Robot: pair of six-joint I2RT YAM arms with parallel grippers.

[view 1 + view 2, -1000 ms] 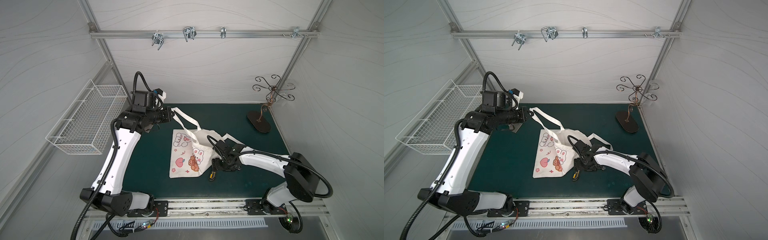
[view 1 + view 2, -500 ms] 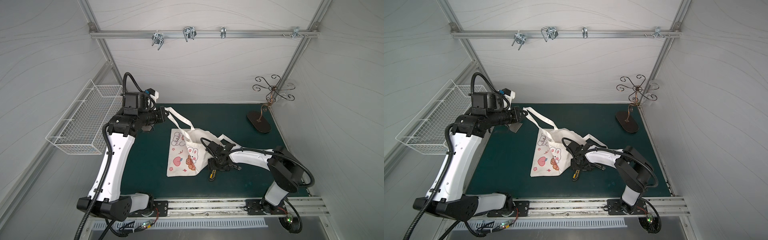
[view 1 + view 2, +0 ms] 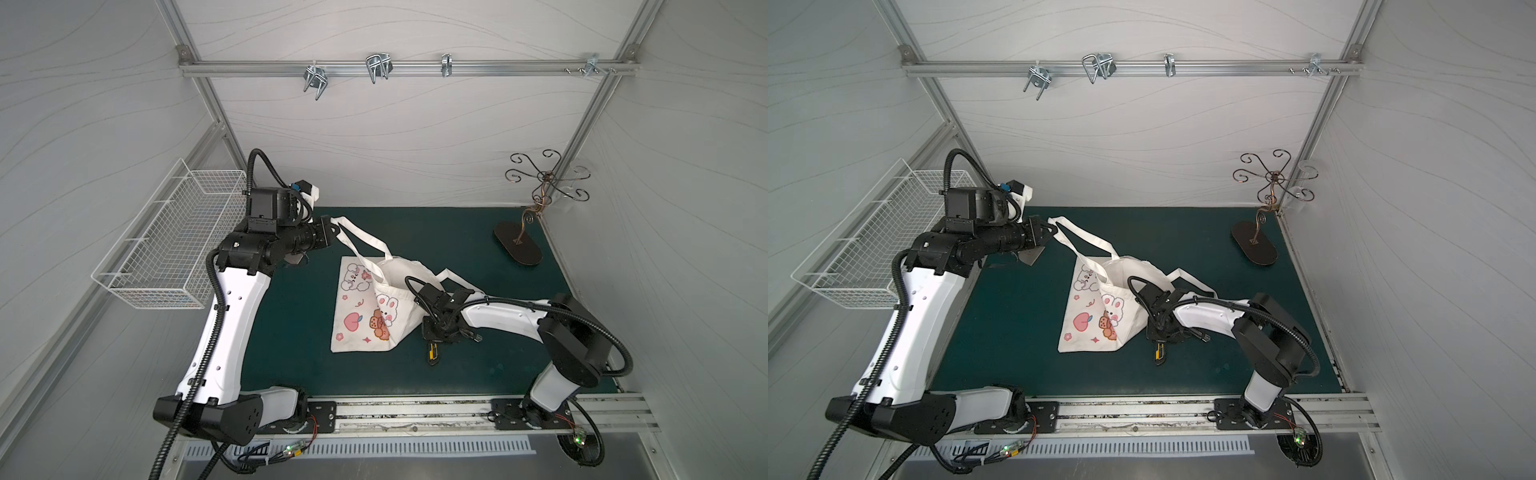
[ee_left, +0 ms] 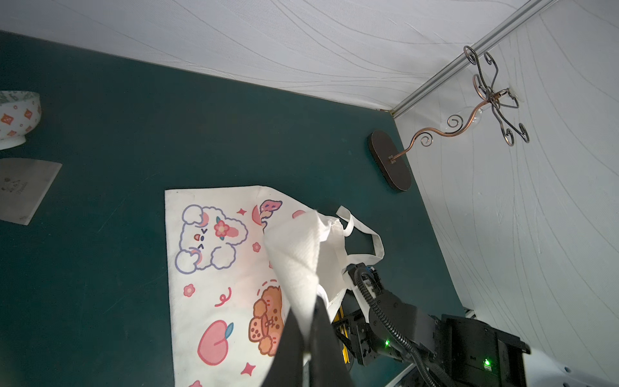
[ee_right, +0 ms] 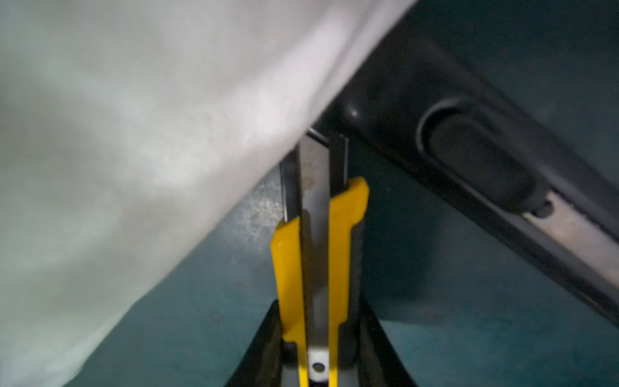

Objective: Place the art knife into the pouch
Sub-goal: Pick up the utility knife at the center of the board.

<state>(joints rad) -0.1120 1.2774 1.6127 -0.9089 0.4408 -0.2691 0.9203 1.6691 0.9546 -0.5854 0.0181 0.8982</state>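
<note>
Beside the near right corner of the flat cream-white cloth pouch [image 3: 357, 320] with bunny prints, a yellow-and-black plastic art knife [image 3: 433, 354] lies on the dark green mat [image 3: 478, 374]. Its long axis runs near-to-far. The right gripper [image 3: 434, 337] straddles it, jaws pressed on both handle sides, so it looks gripped. At the pouch's far end, the left gripper [image 3: 329, 232] is clamped on a long white strap [image 3: 361, 247], lifting the mouth. The right arm is nearer, and the mouth lies farther back and left of the knife.
</note>
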